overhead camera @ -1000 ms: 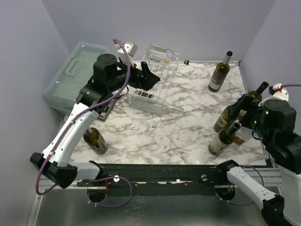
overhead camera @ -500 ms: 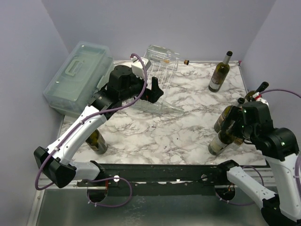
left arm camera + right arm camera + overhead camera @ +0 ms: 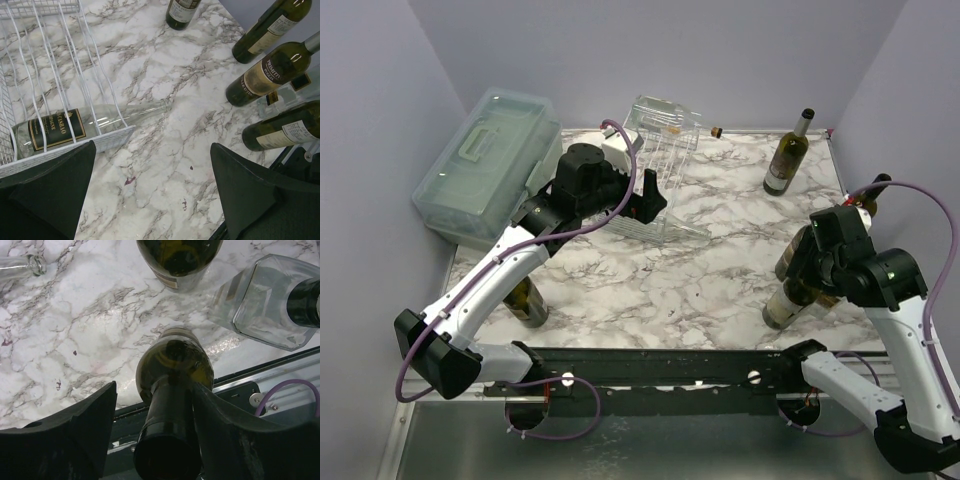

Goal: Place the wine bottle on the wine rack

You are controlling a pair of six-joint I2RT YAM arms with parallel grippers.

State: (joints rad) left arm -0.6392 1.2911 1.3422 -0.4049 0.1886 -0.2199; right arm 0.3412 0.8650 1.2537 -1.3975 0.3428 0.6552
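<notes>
A dark green wine bottle [image 3: 175,365] stands near the table's front right corner [image 3: 786,302]. My right gripper [image 3: 155,390] straddles its neck from above. The right finger [image 3: 220,425] touches the neck, while a gap remains at the left finger [image 3: 90,420], so the jaws are still open. The wine rack [image 3: 660,165], clear plastic with white wire grid [image 3: 75,75], sits at the back centre and holds two clear bottles, one lying at its front and one at its back. In front of the rack, my left gripper [image 3: 152,147] hangs open over bare marble [image 3: 655,200].
More bottles crowd the right side: two dark ones [image 3: 812,238] [image 3: 868,192] and a clear square one [image 3: 265,300]. One bottle stands at the back right [image 3: 787,155], another at the front left [image 3: 525,298]. A pale-green lidded box [image 3: 485,160] sits at the back left.
My right arm swung in over the near right bottle and its jaws narrowed around the neck. My left gripper moved down, then held still.
</notes>
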